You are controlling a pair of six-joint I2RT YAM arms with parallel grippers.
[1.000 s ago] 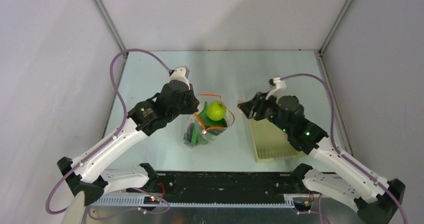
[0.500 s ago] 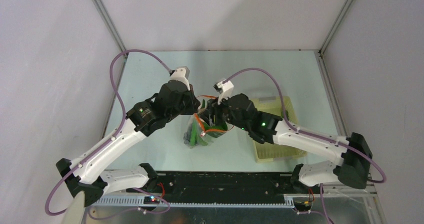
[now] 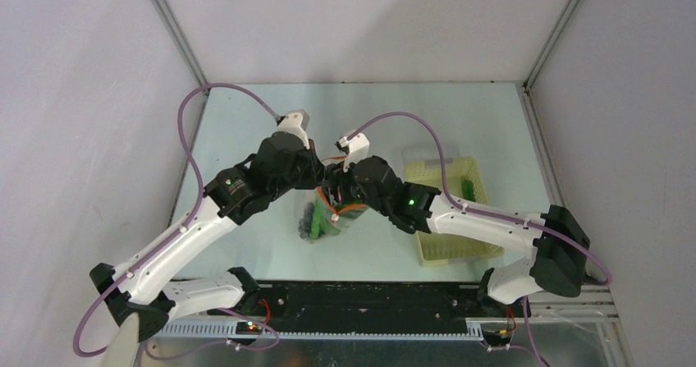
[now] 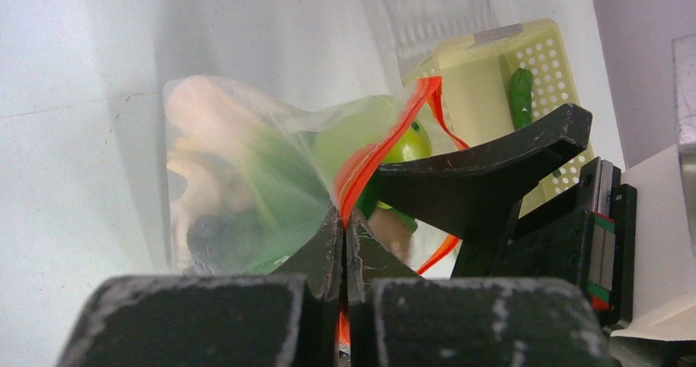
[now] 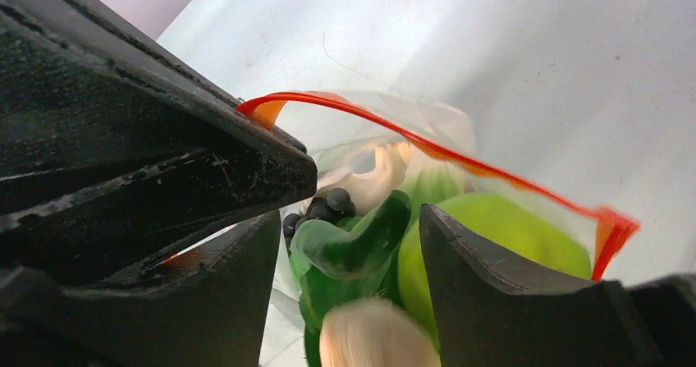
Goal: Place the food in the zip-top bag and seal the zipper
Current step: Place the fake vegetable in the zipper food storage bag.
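The clear zip-top bag [image 3: 322,222] stands on the table with its mouth up. My left gripper [image 4: 343,219] is shut on the orange-red zipper [image 4: 386,137] at the bag's rim and holds it up; in the top view it [image 3: 316,174] is at the bag's far left side. My right gripper [image 5: 353,285] is open, its fingers down in the bag's mouth [image 3: 338,196]. Between them lie a glossy green vegetable [image 5: 353,248] and a pale mushroom [image 5: 373,338]. The green apple [image 5: 509,227], dark grapes [image 5: 332,203] and bok choy [image 4: 279,186] are inside the bag.
The pale yellow perforated basket [image 3: 439,244] sits right of the bag under my right forearm; a long green pepper [image 3: 466,188] lies in its far right corner, also seen in the left wrist view [image 4: 519,96]. Grey walls close in three sides.
My right arm swung left from above the basket to the bag's mouth and now covers the apple in the top view. My left gripper kept its hold on the zipper.
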